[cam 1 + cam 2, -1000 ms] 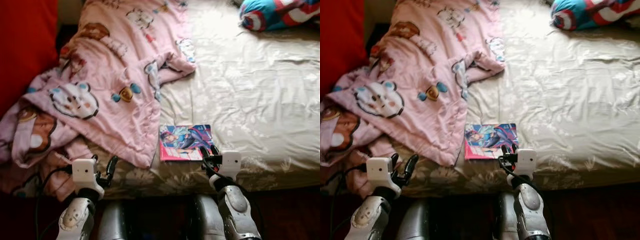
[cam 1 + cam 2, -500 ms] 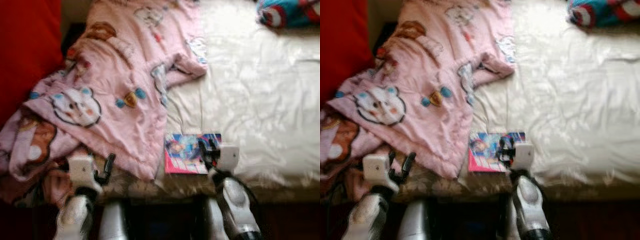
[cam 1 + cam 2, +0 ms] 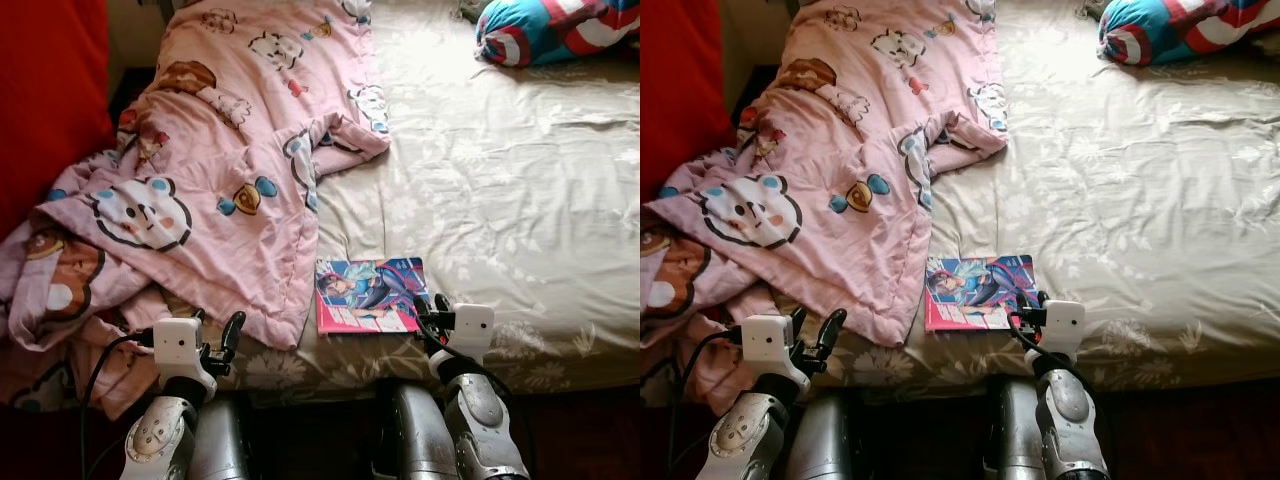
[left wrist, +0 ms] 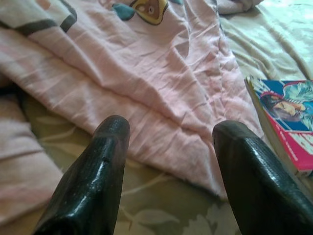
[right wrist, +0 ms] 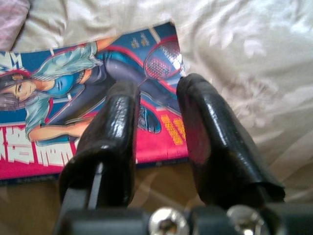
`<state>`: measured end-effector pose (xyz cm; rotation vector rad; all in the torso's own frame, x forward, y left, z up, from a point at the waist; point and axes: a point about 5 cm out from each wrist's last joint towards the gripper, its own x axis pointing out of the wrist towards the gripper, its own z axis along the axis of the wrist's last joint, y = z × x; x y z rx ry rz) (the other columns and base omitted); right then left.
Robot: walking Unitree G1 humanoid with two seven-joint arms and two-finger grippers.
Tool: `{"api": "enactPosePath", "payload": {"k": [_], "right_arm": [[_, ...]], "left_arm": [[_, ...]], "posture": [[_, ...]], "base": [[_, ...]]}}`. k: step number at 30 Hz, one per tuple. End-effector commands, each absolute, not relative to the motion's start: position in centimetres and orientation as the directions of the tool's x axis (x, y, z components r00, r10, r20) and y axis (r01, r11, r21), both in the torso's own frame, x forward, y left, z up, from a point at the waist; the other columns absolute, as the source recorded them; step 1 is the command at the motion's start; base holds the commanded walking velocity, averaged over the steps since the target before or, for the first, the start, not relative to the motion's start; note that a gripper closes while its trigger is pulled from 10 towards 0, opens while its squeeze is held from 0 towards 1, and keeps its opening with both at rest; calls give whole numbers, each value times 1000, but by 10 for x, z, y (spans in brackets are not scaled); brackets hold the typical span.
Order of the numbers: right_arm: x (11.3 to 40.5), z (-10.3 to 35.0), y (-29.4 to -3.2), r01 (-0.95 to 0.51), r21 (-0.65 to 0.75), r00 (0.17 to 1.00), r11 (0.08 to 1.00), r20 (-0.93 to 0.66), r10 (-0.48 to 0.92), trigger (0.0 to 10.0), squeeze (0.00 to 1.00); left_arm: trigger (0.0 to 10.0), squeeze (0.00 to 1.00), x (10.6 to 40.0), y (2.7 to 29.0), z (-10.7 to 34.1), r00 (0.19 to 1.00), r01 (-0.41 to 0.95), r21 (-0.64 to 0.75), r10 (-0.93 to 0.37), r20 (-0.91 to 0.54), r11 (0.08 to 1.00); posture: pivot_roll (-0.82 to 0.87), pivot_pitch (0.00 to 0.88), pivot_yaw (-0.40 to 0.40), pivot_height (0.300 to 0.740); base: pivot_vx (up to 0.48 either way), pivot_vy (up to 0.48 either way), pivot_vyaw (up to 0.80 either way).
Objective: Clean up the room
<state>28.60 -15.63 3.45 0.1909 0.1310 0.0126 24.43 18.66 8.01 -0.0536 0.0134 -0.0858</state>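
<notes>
A thin comic book (image 3: 368, 293) with a blue and pink cover lies flat on the beige sheet near the bed's front edge. My right gripper (image 3: 430, 304) is at its near right corner, low over the sheet. In the right wrist view the fingers (image 5: 120, 127) stand open by a narrow gap, with the book (image 5: 73, 98) just past them and nothing held. A crumpled pink cartoon blanket (image 3: 220, 170) covers the bed's left half and spills over the edge. My left gripper (image 3: 226, 338) is open at its lower hem (image 4: 146, 63), touching nothing.
The bed (image 3: 520, 200) spans the view, its front edge right before me. A blue, red and white pillow (image 3: 555, 25) lies at the far right corner. A red surface (image 3: 50, 100) rises at the left. Dark floor shows below the bed edge.
The view swayed and blurred, then settled. Half a second ago my right gripper was over the book's right part; now it is at the near right corner. Book and blanket lie as before.
</notes>
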Motion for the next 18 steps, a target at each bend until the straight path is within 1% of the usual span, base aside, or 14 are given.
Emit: {"api": "enactPosePath", "payload": {"k": [1, 2, 3, 6, 8, 9, 10, 11, 15, 16, 17, 18], "right_arm": [[284, 27, -161, 48, 256, 986, 965, -168, -5, 10000, 39], [284, 26, -162, 54, 290, 985, 956, -170, -4, 10000, 1000], [285, 25, -163, 58, 315, 984, 947, -177, -2, 10000, 1000], [286, 25, -164, 61, 314, 984, 947, -180, -4, 10000, 1000], [288, 23, -171, 116, 329, 978, 937, -203, -49, 10000, 1000], [291, 23, -177, 144, 359, 975, 922, -212, -69, 10000, 886], [296, 24, -180, 149, 408, 975, 901, -213, -65, 10000, 0], [300, 27, -182, 142, 468, 978, 872, -204, -50, 10000, 0], [302, 28, -184, 140, 487, 980, 862, -195, -49, 10000, 0], [305, 32, -190, 139, 495, 983, 857, -175, -59, 10000, 0], [306, 34, -192, 138, 503, 984, 853, -165, -62, 10000, 204], [306, 35, -194, 138, 516, 986, 845, -155, -66, 10000, 1000]], "left_arm": [[10000, 0, 239, 191, 76, 997, 72, -27, -74, -39, 997], [10000, 0, 238, 192, 75, 997, 70, -26, -71, -40, 997], [10000, 0, 237, 193, 75, 997, 67, -24, -68, -42, 997], [10000, 0, 237, 193, 75, 997, 67, -24, -67, -42, 998], [10000, 0, 236, 194, 76, 997, 63, -20, -64, -42, 998], [10000, 0, 235, 196, 77, 997, 61, -16, -62, -43, 998], [10000, 0, 233, 198, 77, 997, 59, -11, -59, -44, 998], [10000, 0, 232, 200, 78, 997, 57, -5, -57, -46, 998], [10000, 0, 231, 200, 78, 997, 57, -2, -57, -47, 998], [10000, 0, 229, 201, 78, 997, 56, 3, -56, -50, 998], [10000, 0, 229, 201, 78, 997, 57, 5, -56, -52, 998], [10000, 0, 228, 201, 78, 997, 57, 6, -57, -53, 998]], "posture": [[105, 249, -36, 555], [105, 249, -36, 555], [105, 249, -36, 555], [105, 249, -36, 555], [124, 265, -29, 555], [130, 277, -22, 555], [129, 282, -19, 555], [129, 286, -17, 555], [133, 289, -15, 555], [142, 296, -7, 555], [142, 297, -5, 555], [142, 297, -5, 555]], "base": [[0, 0, 0], [0, 0, 0], [0, 0, 0], [0, 0, 0], [0, 0, 0], [0, 0, 0], [0, 0, 0], [0, 0, 0], [0, 0, 0], [0, 0, 0], [0, 0, 0], [0, 0, 0]]}}
